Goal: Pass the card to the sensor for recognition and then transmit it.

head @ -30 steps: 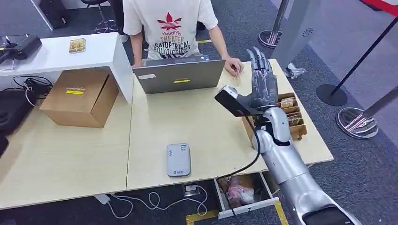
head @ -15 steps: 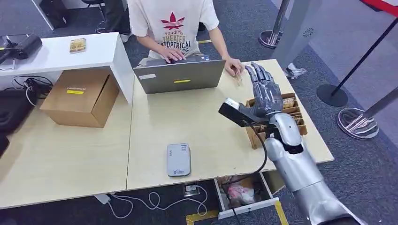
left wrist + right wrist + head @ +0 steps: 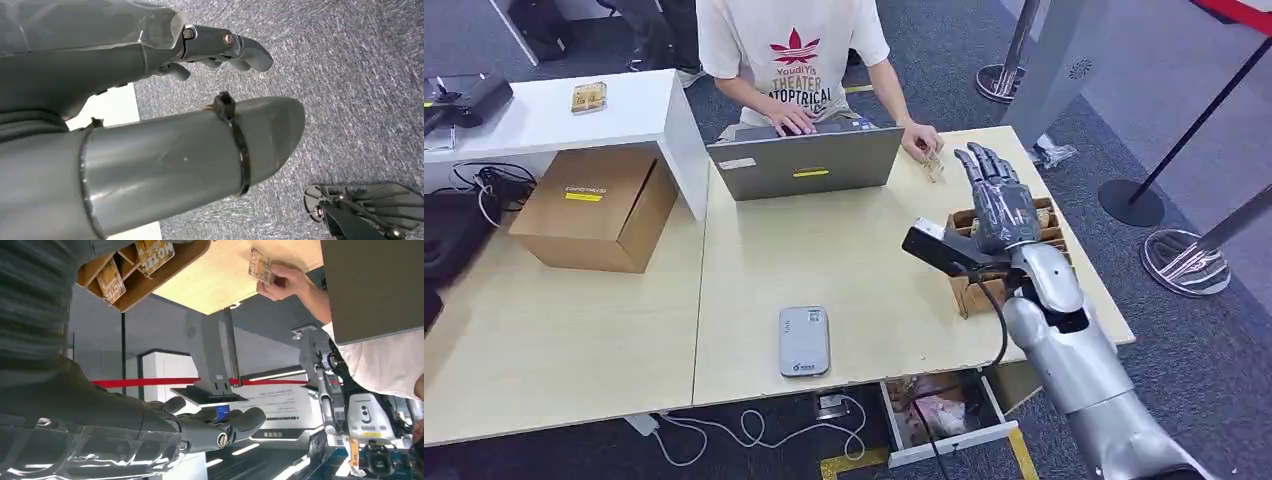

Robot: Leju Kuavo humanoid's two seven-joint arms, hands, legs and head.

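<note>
My right hand (image 3: pixel 996 196) hovers over the wooden card rack (image 3: pixel 965 291) at the table's right edge, with its fingers stretched out and nothing in it. The right wrist view shows those fingers (image 3: pixel 220 426) straight and apart. A person's hand (image 3: pixel 918 141) beyond my hand holds a small yellow card (image 3: pixel 933 167) at the table; the card (image 3: pixel 261 265) is also in the right wrist view. The grey card sensor (image 3: pixel 804 341) lies flat near the table's front edge. My left hand (image 3: pixel 220 44) hangs over the carpet, loosely open and holding nothing.
A laptop (image 3: pixel 804 162) stands open in front of the seated person (image 3: pixel 789 50). A cardboard box (image 3: pixel 596 205) sits at the left beside a white shelf (image 3: pixel 554 110). The card rack (image 3: pixel 125 275) holds several yellow cards. Stanchion bases (image 3: pixel 1186 260) stand on the floor to the right.
My right hand has dropped and drawn back from near the person's hand to above the card rack. The person now has the other hand on the laptop keyboard.
</note>
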